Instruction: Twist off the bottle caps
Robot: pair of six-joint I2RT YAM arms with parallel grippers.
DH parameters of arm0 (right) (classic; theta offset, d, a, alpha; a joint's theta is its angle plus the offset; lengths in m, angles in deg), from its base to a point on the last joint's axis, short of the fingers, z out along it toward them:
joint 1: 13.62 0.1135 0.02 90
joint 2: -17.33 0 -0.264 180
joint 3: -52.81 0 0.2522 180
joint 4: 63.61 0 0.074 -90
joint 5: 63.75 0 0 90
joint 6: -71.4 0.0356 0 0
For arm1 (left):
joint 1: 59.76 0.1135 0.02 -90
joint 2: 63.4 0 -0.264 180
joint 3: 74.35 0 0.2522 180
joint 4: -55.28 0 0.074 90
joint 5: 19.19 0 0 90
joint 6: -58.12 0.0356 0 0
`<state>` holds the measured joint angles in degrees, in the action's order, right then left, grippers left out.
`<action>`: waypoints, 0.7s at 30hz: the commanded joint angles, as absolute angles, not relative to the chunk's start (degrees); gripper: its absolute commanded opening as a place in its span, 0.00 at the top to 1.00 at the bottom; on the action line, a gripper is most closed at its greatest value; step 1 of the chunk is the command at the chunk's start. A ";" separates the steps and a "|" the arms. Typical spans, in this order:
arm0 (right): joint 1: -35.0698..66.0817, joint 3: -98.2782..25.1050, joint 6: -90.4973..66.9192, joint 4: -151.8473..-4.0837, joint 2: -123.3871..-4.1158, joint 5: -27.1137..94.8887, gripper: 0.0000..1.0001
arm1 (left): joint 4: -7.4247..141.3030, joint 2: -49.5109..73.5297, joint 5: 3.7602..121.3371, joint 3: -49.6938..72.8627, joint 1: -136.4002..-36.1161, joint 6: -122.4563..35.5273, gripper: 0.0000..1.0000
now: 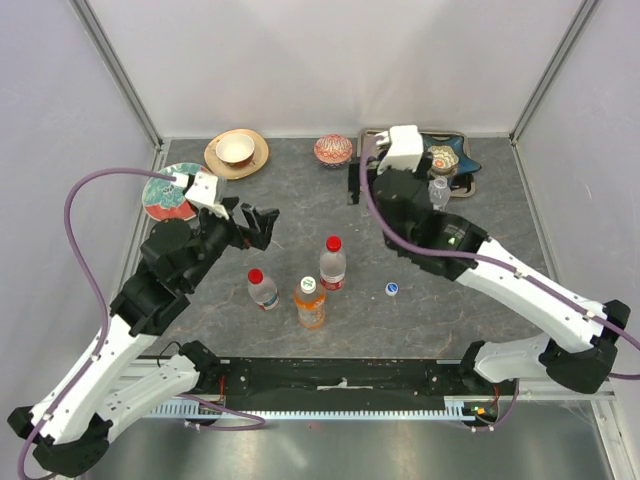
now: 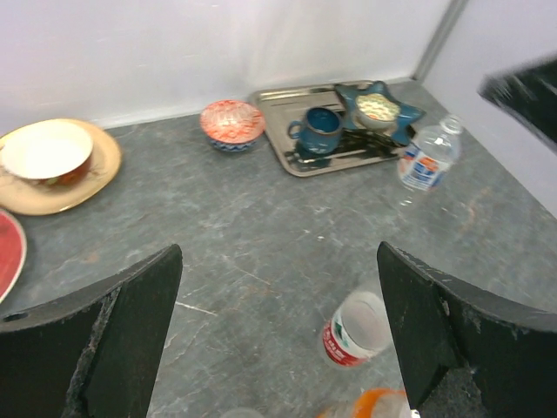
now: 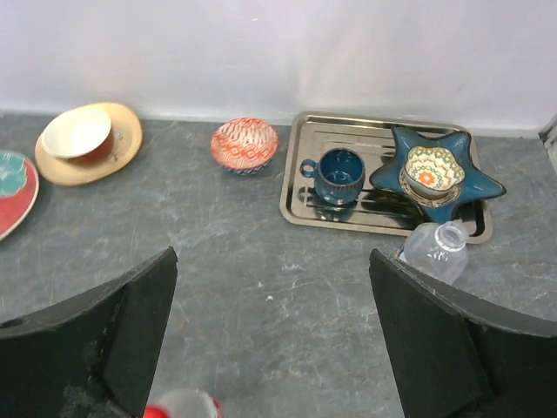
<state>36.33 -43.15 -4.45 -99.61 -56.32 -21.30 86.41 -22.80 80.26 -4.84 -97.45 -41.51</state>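
- Three capped bottles cluster in the lower centre of the top view: a clear plastic bottle with a red cap and red label, a shorter clear plastic bottle with a red cap, and an orange plastic bottle of orange liquid. They stand close together, so gripper fingers closing on one could knock over its neighbour.
- A twist with nothing holding the body would probably just spin the bottle on the grey mottled counter.
- An uncapped clear plastic bottle with a blue label stands at upper right, just beside the silver metal tray. A small round blue cap, probably its own, lies loose right of centre. A careless sweep of the right arm could tip this bottle.
- The left gripper and the right gripper both hover spread wide, holding nothing. Too hard a squeeze might buckle the thin plastic.
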 commanded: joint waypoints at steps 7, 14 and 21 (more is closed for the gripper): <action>42.46 -35.86 -7.54 -88.92 -43.71 -25.19 0.02 | 97.43 -13.92 89.19 7.71 -97.29 -51.74 0.00; 39.03 -42.21 -0.85 -102.27 -49.63 -7.33 0.02 | 97.34 -13.91 86.99 6.83 -97.20 -53.33 0.00; 39.03 -39.44 1.70 -102.42 -52.89 1.10 0.04 | 96.99 -14.88 84.00 4.55 -97.20 -52.80 0.01</action>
